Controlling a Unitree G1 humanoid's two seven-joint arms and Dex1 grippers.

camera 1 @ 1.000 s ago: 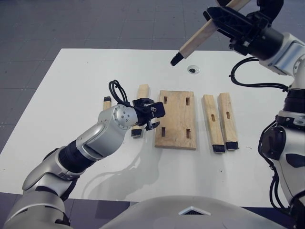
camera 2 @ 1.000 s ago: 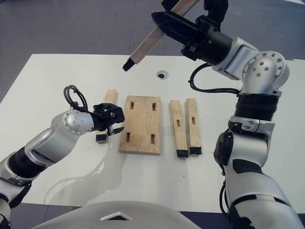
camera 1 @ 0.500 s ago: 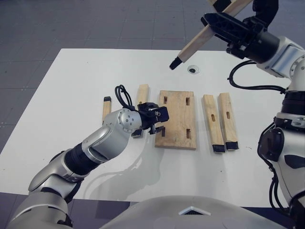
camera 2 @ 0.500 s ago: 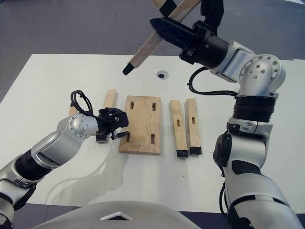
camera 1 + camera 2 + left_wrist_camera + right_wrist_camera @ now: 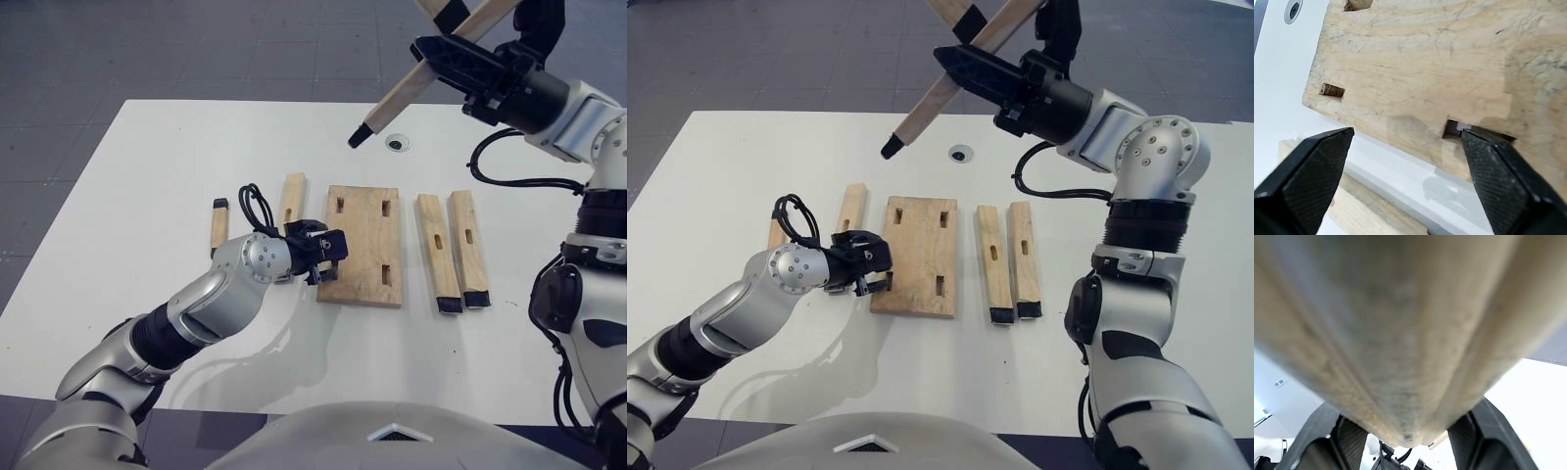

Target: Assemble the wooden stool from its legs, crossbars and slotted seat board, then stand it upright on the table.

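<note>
Take the seat board (image 5: 362, 245) as your reference: it lies flat on the table (image 5: 147, 176) with its long axis running away from you and its four slots facing up.

Your left gripper (image 5: 1405, 139) sits at the board's left long edge, close to the near-left slot (image 5: 1459, 129). Its jaws are spread and hold nothing. In the left wrist view one finger hangs over the board beside that slot, and the other hangs past the edge, over the loose leg (image 5: 292, 196) that lies just left of the board and parallel to it. So the board's edge runs between your fingers. I cannot tell whether either pad touches wood yet. A shorter piece (image 5: 218, 223) lies farther left of the board.

Your right gripper (image 5: 970, 69) is high above the table, beyond the board's far edge, and is clenched on a crossed leg pair (image 5: 397, 98). The black-capped foot of that pair points down towards the board's far-left corner.

Two more legs (image 5: 438, 253) (image 5: 468, 248) lie side by side just right of the board, also parallel to it.

The left arm is clearly the nearer one to the board. To my eye, the next move turns on that edge: close across the board's thickness, not across the neighbouring leg.
</note>
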